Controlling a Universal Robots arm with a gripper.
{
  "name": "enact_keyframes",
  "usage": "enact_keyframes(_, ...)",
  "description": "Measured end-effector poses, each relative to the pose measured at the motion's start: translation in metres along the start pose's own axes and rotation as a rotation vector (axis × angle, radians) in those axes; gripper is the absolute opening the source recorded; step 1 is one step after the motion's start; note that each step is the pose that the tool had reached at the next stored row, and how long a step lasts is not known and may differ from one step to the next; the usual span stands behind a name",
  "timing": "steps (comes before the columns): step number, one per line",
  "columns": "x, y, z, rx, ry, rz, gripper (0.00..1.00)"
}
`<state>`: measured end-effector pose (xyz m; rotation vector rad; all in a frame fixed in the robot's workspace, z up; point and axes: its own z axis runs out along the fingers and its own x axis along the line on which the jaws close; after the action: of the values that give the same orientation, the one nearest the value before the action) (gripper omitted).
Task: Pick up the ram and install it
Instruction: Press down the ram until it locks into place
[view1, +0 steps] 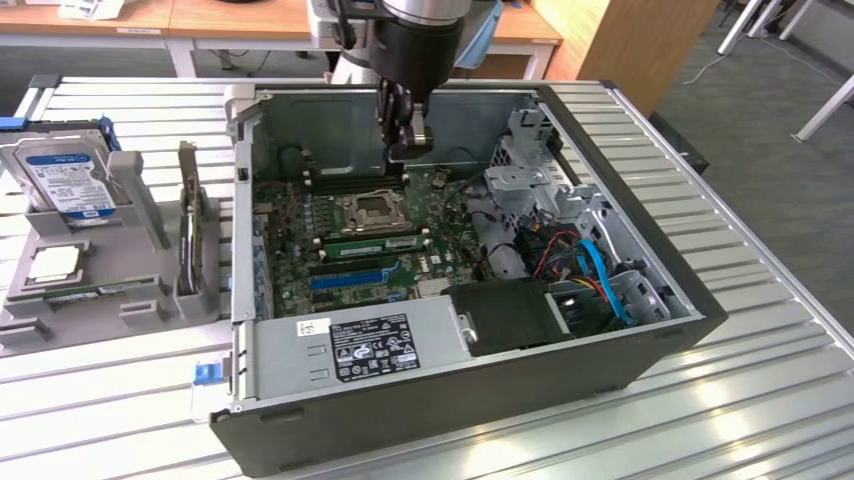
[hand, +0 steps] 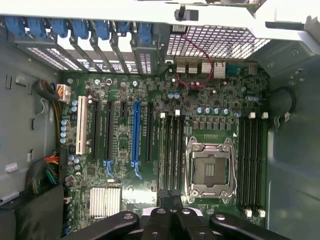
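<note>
- The ram (view1: 87, 291), a long narrow green circuit-board stick, is taken to be the thin green strip lying in the slot behind the empty front slot of the grey plastic parts tray (view1: 144, 312), at the lower left of the exterior view; its chips and sticker cannot be made out there.
- Its long axis runs roughly across the frame, along the tray's front edge.
- In the same tray are seen a small square silver processor chip (view1: 54, 262), a tall grey expansion card (view1: 195, 232) standing on edge, and a blue-labelled hard drive (view1: 64, 182).
- The black two-finger gripper (view1: 406, 150) hangs inside the open black computer case (view1: 641, 345), above the far part of the green motherboard (view1: 400, 262), at the upper centre of the exterior view.
- Key relation: the ram lies well apart from the jaws, toward the exterior view's left and lower in the frame, outside the case's side wall.
- The jaws are together; nothing is seen clamped between them.
- In the wrist view the gripper (hand: 170, 196) looks straight down on the board: the open silver processor socket (hand: 209, 170) is flanked by banks of long dark memory slots (hand: 171, 150), a layout the exterior view gives only obliquely.
- The tray and the ram are given by the exterior view.
</note>
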<state>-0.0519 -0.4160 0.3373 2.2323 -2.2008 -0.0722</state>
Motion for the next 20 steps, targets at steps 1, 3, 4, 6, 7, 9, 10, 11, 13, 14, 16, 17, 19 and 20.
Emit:
enact_keyframes(1,0.0000,-0.0015,-0.0001,-0.0001,0.0001,0.000,0.10)
enact_keyframes(3,0.0001,-0.0040,-0.0001,0.0000,0.0000,0.000,0.10)
enact_keyframes(4,0.0001,-0.0050,-0.0002,0.0000,-0.0001,0.000,0.10)
enact_keyframes(6,0.0001,-0.0055,-0.0002,0.0000,0.0001,0.000,0.10)
enact_keyframes(7,0.0001,-0.0055,-0.0002,0.0000,0.0000,0.000,0.10)
enact_keyframes(9,0.0001,-0.0055,-0.0002,0.0000,0.0000,-0.001,0.10)
enact_keyframes(10,0.0001,-0.0055,-0.0002,0.0000,0.0000,-0.001,0.10)
enact_keyframes(11,0.0001,-0.0055,-0.0002,-0.0001,0.0000,-0.001,0.10)
enact_keyframes(13,0.0001,-0.0055,-0.0002,-0.0001,0.0000,-0.001,0.10)
enact_keyframes(14,0.0001,-0.0055,-0.0002,-0.0001,0.0001,-0.002,0.10)
enact_keyframes(16,0.0001,-0.0055,-0.0002,-0.0001,0.0001,-0.002,0.10)
enact_keyframes(17,0.0001,-0.0055,-0.0002,-0.0001,0.0001,-0.002,0.10)
enact_keyframes(19,0.0001,-0.0055,-0.0002,-0.0001,0.0001,-0.002,0.10)
enact_keyframes(20,0.0001,-0.0055,-0.0002,-0.0001,0.0001,-0.002,0.10)
